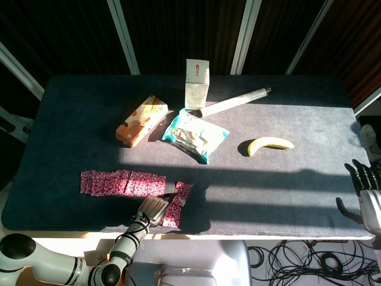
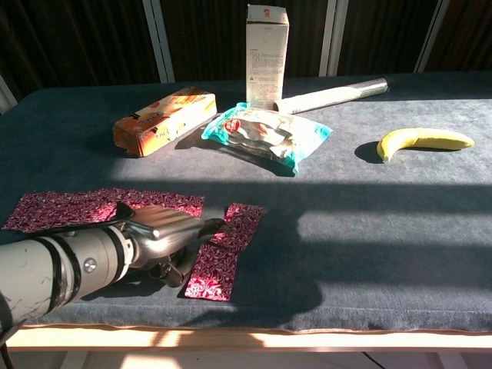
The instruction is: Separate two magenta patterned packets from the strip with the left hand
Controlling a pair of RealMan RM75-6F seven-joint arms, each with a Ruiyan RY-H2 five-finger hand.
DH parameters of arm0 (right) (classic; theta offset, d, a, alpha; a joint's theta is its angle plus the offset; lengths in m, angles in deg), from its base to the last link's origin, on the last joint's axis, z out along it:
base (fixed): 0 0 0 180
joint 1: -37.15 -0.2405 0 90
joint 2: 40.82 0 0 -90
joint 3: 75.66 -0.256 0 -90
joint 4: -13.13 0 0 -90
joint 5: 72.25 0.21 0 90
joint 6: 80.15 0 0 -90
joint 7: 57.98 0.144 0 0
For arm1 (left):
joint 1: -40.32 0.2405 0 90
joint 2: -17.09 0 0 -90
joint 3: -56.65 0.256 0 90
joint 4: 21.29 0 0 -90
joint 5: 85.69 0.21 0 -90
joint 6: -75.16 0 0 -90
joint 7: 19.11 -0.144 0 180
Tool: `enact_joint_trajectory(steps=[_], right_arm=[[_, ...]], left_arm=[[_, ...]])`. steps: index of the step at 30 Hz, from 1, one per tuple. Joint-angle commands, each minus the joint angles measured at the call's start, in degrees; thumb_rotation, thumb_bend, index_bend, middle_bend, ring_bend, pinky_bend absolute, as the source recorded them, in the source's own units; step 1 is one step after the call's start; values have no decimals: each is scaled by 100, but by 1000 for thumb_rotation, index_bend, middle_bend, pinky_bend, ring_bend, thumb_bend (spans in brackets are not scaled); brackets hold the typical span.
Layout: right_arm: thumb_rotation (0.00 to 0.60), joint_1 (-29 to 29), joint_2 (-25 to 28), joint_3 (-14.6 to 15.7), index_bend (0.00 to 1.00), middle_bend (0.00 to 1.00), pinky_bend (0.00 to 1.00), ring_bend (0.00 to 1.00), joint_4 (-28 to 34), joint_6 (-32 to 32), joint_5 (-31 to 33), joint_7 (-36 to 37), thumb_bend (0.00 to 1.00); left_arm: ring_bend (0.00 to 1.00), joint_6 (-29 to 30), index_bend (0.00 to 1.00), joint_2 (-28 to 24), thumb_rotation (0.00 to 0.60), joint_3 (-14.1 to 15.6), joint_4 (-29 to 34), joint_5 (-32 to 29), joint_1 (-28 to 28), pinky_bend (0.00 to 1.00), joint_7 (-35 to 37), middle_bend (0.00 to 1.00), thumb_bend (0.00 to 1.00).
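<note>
The magenta patterned strip point(image 1: 122, 183) point(image 2: 100, 206) lies flat near the table's front left. One loose packet point(image 1: 182, 190) point(image 2: 240, 225) sits just past the strip's right end, a small gap between them. My left hand point(image 1: 152, 210) point(image 2: 165, 234) reaches in from the front edge and presses down on that packet's left edge with a fingertip point(image 2: 214, 226). A second loose packet point(image 1: 173, 213) point(image 2: 211, 273) lies right below, beside the hand. My right hand point(image 1: 364, 192) hangs off the table's right edge, fingers spread, holding nothing.
An orange box point(image 1: 141, 120) point(image 2: 163, 119), a teal snack bag point(image 1: 195, 134) point(image 2: 267, 134), a white carton point(image 1: 197, 83) point(image 2: 266, 55) and a long silver tube point(image 1: 235, 101) point(image 2: 330, 94) stand mid-table. A banana point(image 1: 271, 144) point(image 2: 423, 141) lies to the right.
</note>
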Motion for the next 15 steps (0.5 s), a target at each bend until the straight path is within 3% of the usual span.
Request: enact_joint_trajectory(steps=[1, 7, 13, 15], right_arm=[[600, -3, -4, 0, 0, 0, 15, 0, 3, 6, 0, -13, 310], [600, -3, -11, 1, 0, 0, 15, 0, 6, 7, -2, -32, 311], [600, 14, -24, 16, 0, 0, 15, 0, -1, -33, -39, -70, 310], [600, 23, -33, 31, 0, 0, 15, 0, 0, -49, -64, -104, 310]], left_arm=[[1000, -7, 142, 27, 600, -15, 25, -7, -39, 1000, 24, 1000, 816], [1000, 332, 106, 77, 600, -74, 56, 424, -20, 1000, 177, 1000, 782], [1000, 814, 1, -396, 600, -18, 507, 1290, 316, 1000, 676, 992, 557], [972, 975, 0, -740, 600, 140, 737, 1703, 502, 999, 869, 889, 500]])
